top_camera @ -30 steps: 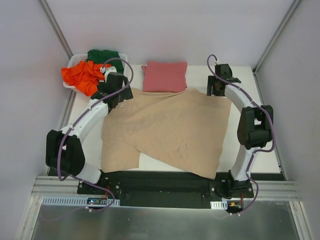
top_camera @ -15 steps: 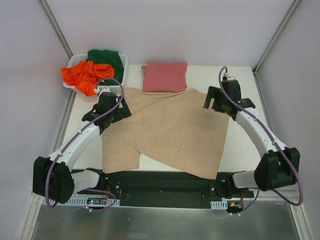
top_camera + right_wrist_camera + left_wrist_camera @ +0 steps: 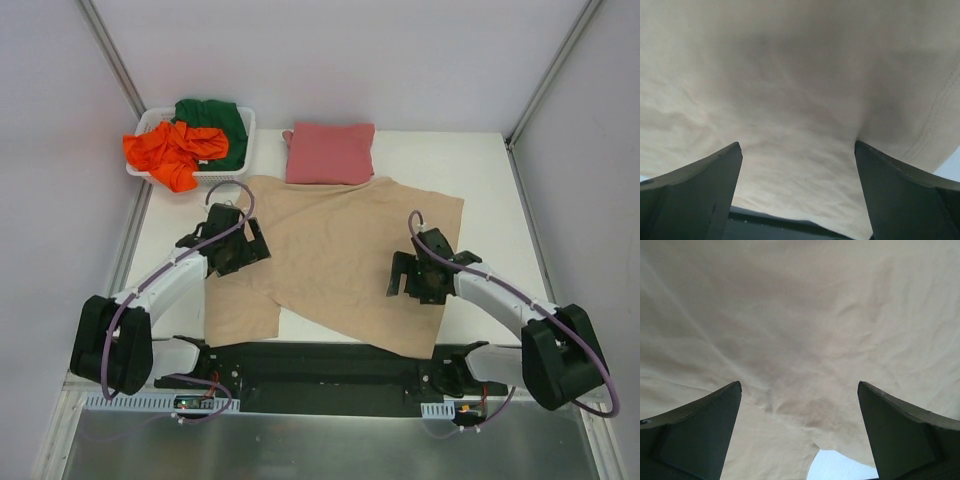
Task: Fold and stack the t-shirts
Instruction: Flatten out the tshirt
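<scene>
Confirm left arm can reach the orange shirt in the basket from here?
Probably yes. The left gripper hangs open over the tan shirt, the orange shirt spills over the near rim of the basket, and nothing stands between them.

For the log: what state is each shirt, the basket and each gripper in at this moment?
Tan shirt: spread out, unfolded, wrinkled.
Red shirt: folded, at the far edge.
Orange shirt: crumpled, hanging over the basket rim.
Green shirt: crumpled in the basket.
Basket: upright, holding two shirts.
Left gripper: open, over the tan shirt.
Right gripper: open, over the tan shirt.
</scene>
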Available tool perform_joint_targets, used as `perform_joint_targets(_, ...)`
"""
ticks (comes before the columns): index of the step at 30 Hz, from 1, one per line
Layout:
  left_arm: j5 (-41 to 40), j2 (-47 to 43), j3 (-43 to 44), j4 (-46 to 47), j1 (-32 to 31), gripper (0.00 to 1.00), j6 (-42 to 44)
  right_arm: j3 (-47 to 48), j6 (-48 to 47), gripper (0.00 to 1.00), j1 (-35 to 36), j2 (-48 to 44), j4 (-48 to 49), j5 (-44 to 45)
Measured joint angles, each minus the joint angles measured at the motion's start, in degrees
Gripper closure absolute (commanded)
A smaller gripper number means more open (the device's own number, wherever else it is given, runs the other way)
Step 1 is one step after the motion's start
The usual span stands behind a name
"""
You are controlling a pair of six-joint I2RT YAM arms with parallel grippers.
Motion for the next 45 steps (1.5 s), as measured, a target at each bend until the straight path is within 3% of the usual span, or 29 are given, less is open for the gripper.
perform_joint_targets(10, 2.7, 10.6, 0.9, 3.0, 0.0, 0.01, -0.9, 8.1, -1.9, 0.04, -10.6, 12.7, 2.4, -5.9)
perform_joint_targets(21, 5.3, 25.3, 14.9, 4.8, 0.0, 0.01, -0.9, 29.7, -5.6, 0.04, -21.1, 32.7, 1.0, -12.5)
perform_joint_targets(29, 9.6, 28.7, 19.6, 5.1, -0.2, 0.01, -0.3, 39.1, -8.5, 0.04, -25.5, 38.9, -0.3, -9.9)
perform_joint_targets(34, 10.0, 25.0, 20.2, 4.5, -1.7, 0.01, 0.9, 36.8, -9.8, 0.04, -25.6, 34.4, -0.8, -5.9)
perform_joint_targets(39, 8.3, 8.5, 12.6, 3.6, -3.9, 0.01, 0.0, 25.4, -9.9, 0.04, -25.6, 14.8, -1.0, 0.5)
perform_joint_targets(45, 1.7, -10.9, -0.5, -4.4, -4.1, 0.01, -4.4, 13.2, -7.8, 0.04, -25.9, -5.2, -1.3, 8.8)
